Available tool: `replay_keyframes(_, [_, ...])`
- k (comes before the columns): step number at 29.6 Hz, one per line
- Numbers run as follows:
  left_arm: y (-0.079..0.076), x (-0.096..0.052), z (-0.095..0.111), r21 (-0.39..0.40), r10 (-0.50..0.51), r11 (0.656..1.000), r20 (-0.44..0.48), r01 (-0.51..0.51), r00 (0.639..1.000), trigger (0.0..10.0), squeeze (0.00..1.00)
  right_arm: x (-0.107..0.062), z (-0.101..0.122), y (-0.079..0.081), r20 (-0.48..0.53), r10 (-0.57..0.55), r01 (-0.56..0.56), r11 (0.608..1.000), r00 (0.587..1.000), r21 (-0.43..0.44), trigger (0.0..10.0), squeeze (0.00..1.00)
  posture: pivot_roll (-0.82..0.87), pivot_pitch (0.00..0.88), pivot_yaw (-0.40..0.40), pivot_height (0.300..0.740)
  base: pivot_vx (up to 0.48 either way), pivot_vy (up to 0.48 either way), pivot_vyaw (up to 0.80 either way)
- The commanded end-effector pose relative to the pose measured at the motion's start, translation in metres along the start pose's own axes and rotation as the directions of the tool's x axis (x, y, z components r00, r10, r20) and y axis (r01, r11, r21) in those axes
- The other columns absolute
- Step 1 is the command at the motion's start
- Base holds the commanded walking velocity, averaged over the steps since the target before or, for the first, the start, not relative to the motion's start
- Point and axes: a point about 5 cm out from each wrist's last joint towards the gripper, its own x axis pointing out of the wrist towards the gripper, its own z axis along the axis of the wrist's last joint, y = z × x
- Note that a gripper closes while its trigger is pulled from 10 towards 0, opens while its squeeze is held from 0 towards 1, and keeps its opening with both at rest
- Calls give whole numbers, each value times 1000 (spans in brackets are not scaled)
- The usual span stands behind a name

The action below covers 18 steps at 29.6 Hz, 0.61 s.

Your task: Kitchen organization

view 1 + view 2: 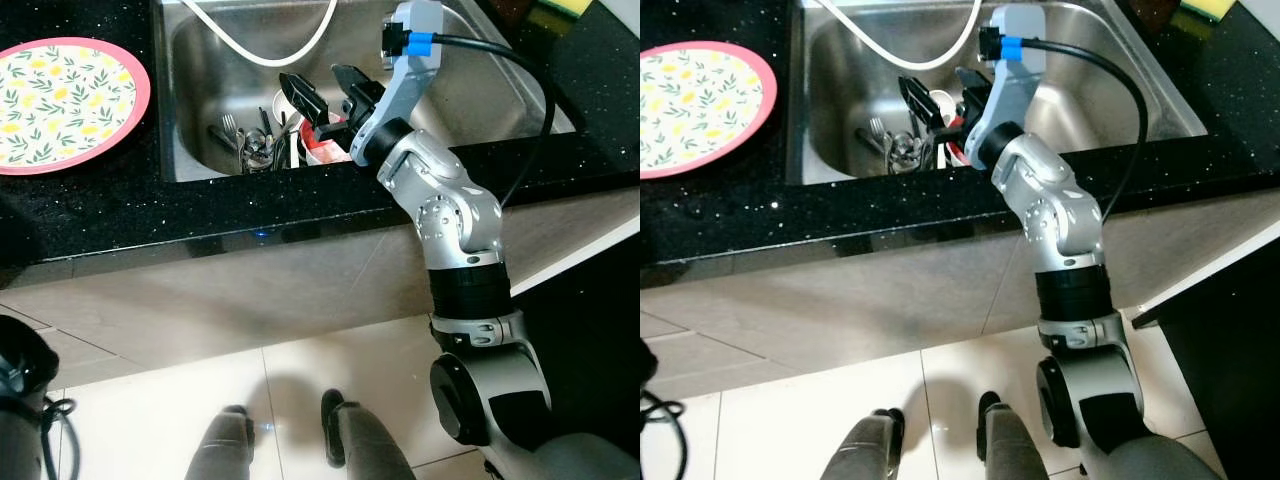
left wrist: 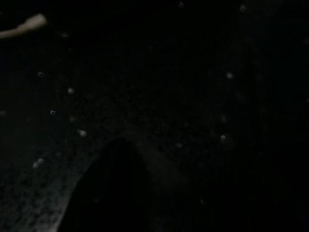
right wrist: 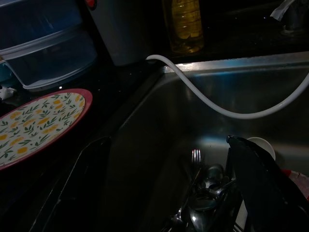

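My right gripper point(image 1: 315, 78) hangs open over the steel sink point(image 1: 190, 60), with nothing between its black fingers. Just below it, at the sink's near wall, lies a heap of cutlery point(image 1: 250, 142) with a fork point(image 3: 195, 157) on top. A white cup point(image 3: 261, 144) and a red-and-white dish point(image 1: 322, 150) sit beside the heap, partly hidden by the gripper. A pink-rimmed plate with a lemon pattern point(image 1: 60, 105) rests on the black countertop left of the sink. My left arm point(image 1: 22, 395) is moving at the lower left; its wrist view is nearly black.
A white hose point(image 1: 270, 50) loops across the sink's back. Behind the sink stand an oil bottle point(image 3: 186, 21) and stacked plastic containers point(image 3: 43, 48). A yellow sponge point(image 1: 562, 8) lies at the far right corner. The black counter edge point(image 1: 250, 225) runs in front of my feet.
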Motion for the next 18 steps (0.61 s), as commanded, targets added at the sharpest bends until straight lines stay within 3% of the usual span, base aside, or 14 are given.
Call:
replay_keyframes(1, [2, 5, -17, -17, -2, 1000, -90, 0, 996, 10000, 0, -1, 1, -1, 7, 1, -1, 1000, 1000, 2, 10000, 0, 168, 269, -35, 740, 0, 0, 0])
replay_keyframes(6, [4, 7, -25, -2, -3, 1000, -121, 3, 993, 10000, 0, -1, 2, -1, 9, 5, -5, 1000, 1000, 3, 10000, 0, 167, 269, -40, 740, 0, 0, 0])
replay_keyframes(7, [6, 6, -21, 69, 34, 997, -59, -30, 998, 10000, 0, -1, 2, -1, 9, 6, -6, 1000, 1000, 3, 10000, 0, 165, 269, -40, 740, 0, 0, 0])
replay_keyframes(10, [6, 4, -14, 136, 54, 989, 18, -56, 998, 10000, 0, -1, 2, -1, 9, 7, -7, 1000, 1000, 2, 10000, 0, 164, 269, -42, 740, 0, 0, 0])
replay_keyframes(11, [-5, -6, 4, 192, 5, 981, 159, -36, 987, 10000, 0, -1, 2, -1, 9, 6, -6, 1000, 1000, 1, 10000, 0, 164, 269, -42, 740, 0, 0, 0])
replay_keyframes(12, [-12, -10, 11, 194, -34, 981, 197, -5, 980, 10000, 0, -1, 2, -1, 9, 7, -7, 1000, 1000, 2, 10000, 0, 164, 269, -42, 740, 0, 0, 0])
replay_keyframes(15, [-16, -12, 15, 192, -59, 981, 217, 16, 974, 10000, 0, -1, 2, -1, 8, 7, -7, 1000, 1000, 2, 10000, 0, 164, 269, -42, 740, 0, 0, 0])
replay_keyframes(18, [-34, -19, 16, 249, -128, 966, 242, 66, 962, 10000, 0, 0, 2, 0, 10, 8, -8, 1000, 1000, 5, 10000, 0, 167, 265, -40, 740, 0, 0, 0])
